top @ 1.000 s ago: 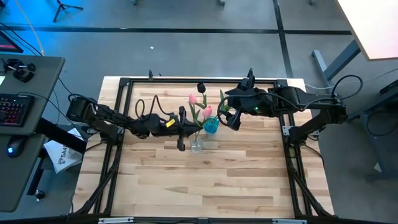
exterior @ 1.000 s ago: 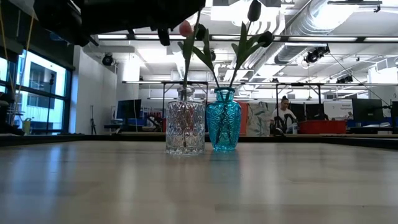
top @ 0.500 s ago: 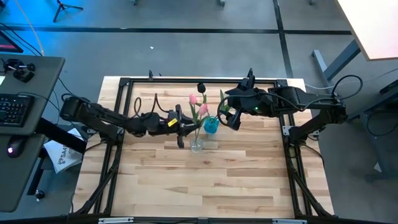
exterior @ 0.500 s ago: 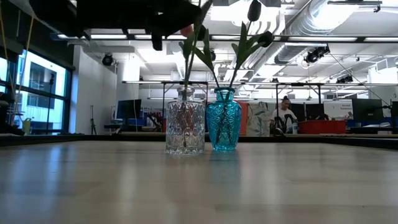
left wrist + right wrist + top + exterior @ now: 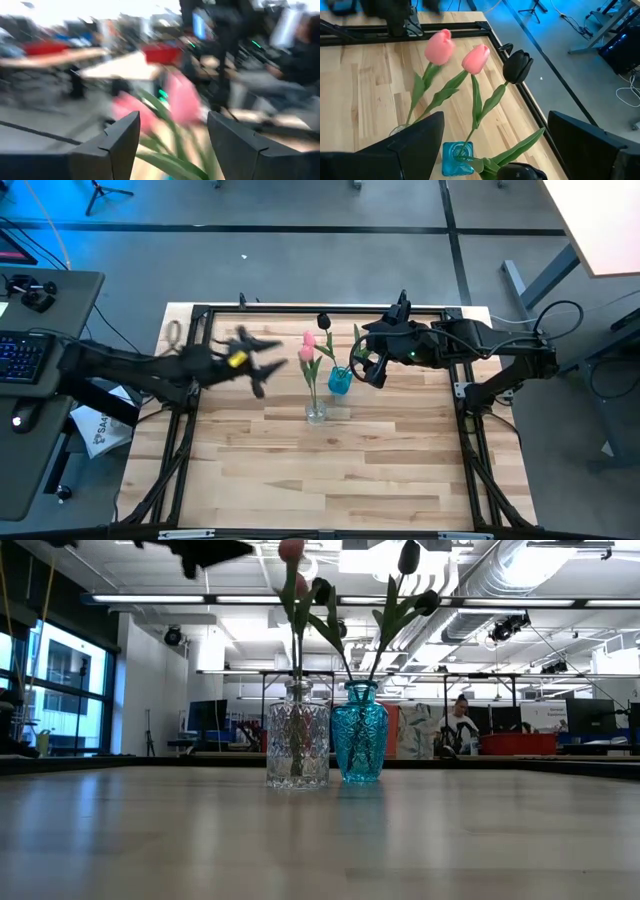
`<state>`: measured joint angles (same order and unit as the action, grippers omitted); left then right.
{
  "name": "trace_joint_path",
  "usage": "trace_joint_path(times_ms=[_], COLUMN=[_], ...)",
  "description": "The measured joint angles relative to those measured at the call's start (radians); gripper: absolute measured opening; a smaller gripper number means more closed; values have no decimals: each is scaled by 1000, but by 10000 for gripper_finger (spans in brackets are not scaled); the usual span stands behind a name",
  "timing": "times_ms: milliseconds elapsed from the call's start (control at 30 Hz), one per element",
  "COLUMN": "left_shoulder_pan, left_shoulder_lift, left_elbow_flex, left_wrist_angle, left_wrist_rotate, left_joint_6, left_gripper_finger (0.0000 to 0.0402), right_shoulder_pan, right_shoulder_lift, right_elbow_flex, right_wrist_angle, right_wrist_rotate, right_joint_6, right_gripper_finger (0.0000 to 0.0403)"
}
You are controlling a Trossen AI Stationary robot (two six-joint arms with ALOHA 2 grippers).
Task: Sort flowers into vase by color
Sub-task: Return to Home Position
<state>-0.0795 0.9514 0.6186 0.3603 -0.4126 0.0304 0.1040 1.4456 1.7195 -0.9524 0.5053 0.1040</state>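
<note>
Pink tulips stand in the clear vase, dark tulips in the blue vase just beside it. Your left gripper hangs left of both, jaws spread, empty. Your right gripper sits by the blue vase, jaws spread, empty.

Two pink-headed artificial tulips, thin green stems with leaves: near upright, stems down in clear cut-glass vase. Three near-black-headed tulips: stems in blue glass vase just beside it, heads splayed apart.
</note>
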Motion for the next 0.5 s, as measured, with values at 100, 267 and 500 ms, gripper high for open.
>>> trace_joint_path(times_ms=[100,267,500], left_shoulder_pan=[1,28,139], left_shoulder_lift=[-118,-239,-236], left_elbow_flex=[0,0,0], left_wrist_angle=[-26,-60,-68], left_wrist_rotate=[-82,-117,69], left_joint_6=[88,165,79], left_gripper_finger=[224,218,166], right_shoulder_pan=[0,0,0], right_shoulder_lift=[0,0,-39], right_elbow_flex=[0,0,0], right_wrist_angle=[0,-23,-189], right_wrist_rotate=[0,0,-16], right_joint_6=[3,10,104], right_gripper_finger=[353,353,328])
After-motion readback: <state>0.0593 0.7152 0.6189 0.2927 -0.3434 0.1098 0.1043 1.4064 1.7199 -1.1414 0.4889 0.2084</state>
